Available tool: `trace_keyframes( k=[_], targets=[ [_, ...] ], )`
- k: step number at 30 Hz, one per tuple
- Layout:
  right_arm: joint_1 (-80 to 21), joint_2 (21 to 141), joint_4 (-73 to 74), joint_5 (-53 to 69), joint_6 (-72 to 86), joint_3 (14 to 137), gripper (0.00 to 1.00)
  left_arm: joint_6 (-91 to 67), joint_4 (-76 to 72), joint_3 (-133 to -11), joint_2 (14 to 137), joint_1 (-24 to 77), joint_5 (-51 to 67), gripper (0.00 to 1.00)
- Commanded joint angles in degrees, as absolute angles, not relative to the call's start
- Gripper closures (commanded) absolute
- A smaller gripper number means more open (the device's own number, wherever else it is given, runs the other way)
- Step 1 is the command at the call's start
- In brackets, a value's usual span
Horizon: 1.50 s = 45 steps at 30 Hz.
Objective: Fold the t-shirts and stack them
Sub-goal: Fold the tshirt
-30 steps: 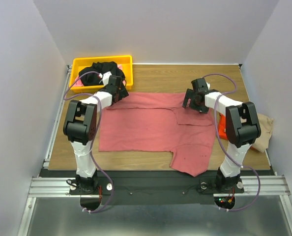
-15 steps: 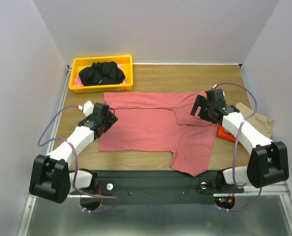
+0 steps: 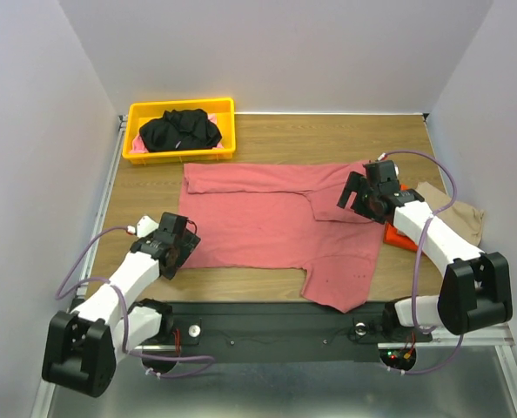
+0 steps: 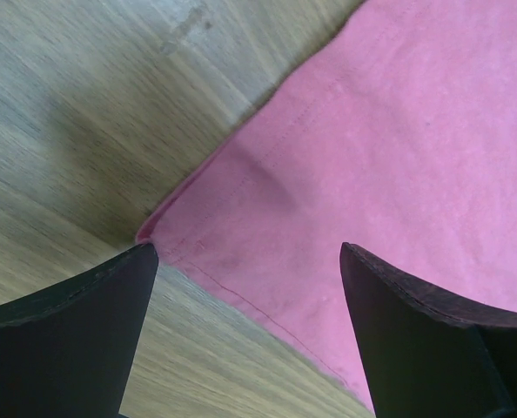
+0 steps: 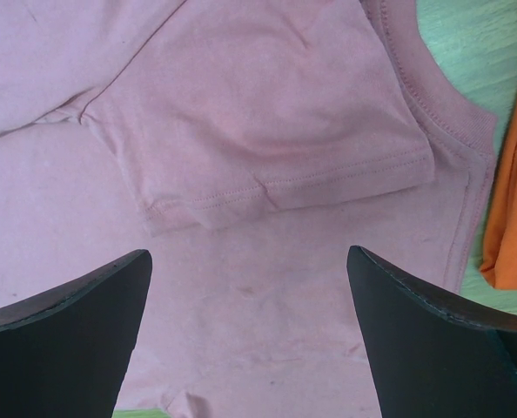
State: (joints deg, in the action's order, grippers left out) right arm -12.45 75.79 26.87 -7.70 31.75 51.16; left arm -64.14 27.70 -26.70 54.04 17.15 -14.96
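Note:
The large dusty-red t-shirt [image 3: 267,222] lies spread flat on the wooden table, one sleeve folded in over the body. My left gripper [image 3: 182,246] is open and empty, low over the shirt's near-left hem corner [image 4: 150,233]; the left wrist view [image 4: 248,252] shows the corner between the fingers. My right gripper [image 3: 356,198] is open and empty over the folded sleeve [image 5: 267,131], beside the collar [image 5: 433,96]. The black t-shirt [image 3: 182,129] lies bunched in the yellow bin. The tan t-shirt [image 3: 463,222] lies at the table's right edge.
The yellow plastic bin [image 3: 137,113] stands at the back left corner. An orange cloth [image 3: 398,235] lies under my right arm beside the red shirt and also shows in the right wrist view [image 5: 511,200]. Grey walls close in the table on three sides.
My left arm has swung from the shirt's far-left corner by the bin down to its near-left corner. My right gripper rose and shifted right and nearer.

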Motion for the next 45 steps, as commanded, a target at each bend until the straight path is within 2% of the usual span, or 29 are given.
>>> trace_keyframes(
  k=[1,3,5,7,9,16,18,19,25,31,35,38,45],
  targets=[
    [-12.3,74.7,26.0,-9.6,32.2,51.4,0.0,-64.8,28.0,-27.5,60.2,17.0,-17.8,0.02],
    [-12.3,74.4,25.9,-10.5,32.3,51.4,0.0,-64.0,28.0,-28.7,65.4,17.0,-17.2,0.07],
    [-12.3,74.4,25.9,-10.7,32.3,51.4,0.0,-63.4,27.0,-28.9,68.3,17.0,-16.8,0.2],
    [-12.3,74.6,25.9,-10.6,32.3,51.4,0.0,-64.2,27.5,-30.1,71.0,17.0,-17.4,0.27],
    [-12.4,74.8,25.9,-10.3,32.7,51.3,0.0,-64.6,28.4,-30.7,71.1,17.0,-18.2,0.42],
    [-12.2,74.9,26.1,-9.8,32.9,51.2,0.0,-65.3,29.5,-29.7,65.0,17.0,-18.8,0.65],
    [-12.3,74.2,26.5,-9.1,32.7,50.9,0.0,-65.4,30.0,-29.8,63.9,17.0,-18.8,0.8],
    [-12.2,73.8,27.0,-8.1,32.5,50.8,0.0,-65.3,30.1,-29.9,63.6,17.0,-18.7,0.98],
    [-15.5,67.0,31.0,-3.6,31.8,46.8,0.0,-64.6,29.8,-30.2,61.2,17.0,-19.0,1.0],
    [-42.8,67.8,41.5,-9.0,36.3,45.8,0.0,-63.7,27.9,-30.9,58.7,16.8,-20.3,1.0],
    [-54.9,69.9,45.8,-11.0,43.3,42.8,0.0,-63.5,28.2,-30.9,58.4,16.5,-20.8,1.0],
    [-61.1,70.4,49.8,-11.5,47.3,41.6,0.0,-63.4,28.8,-30.4,58.0,16.3,-20.6,1.0],
    [-68.3,72.9,56.3,-11.8,52.7,41.1,0.01,-63.3,28.2,-29.4,56.2,16.3,-19.5,1.0]
  ],
)
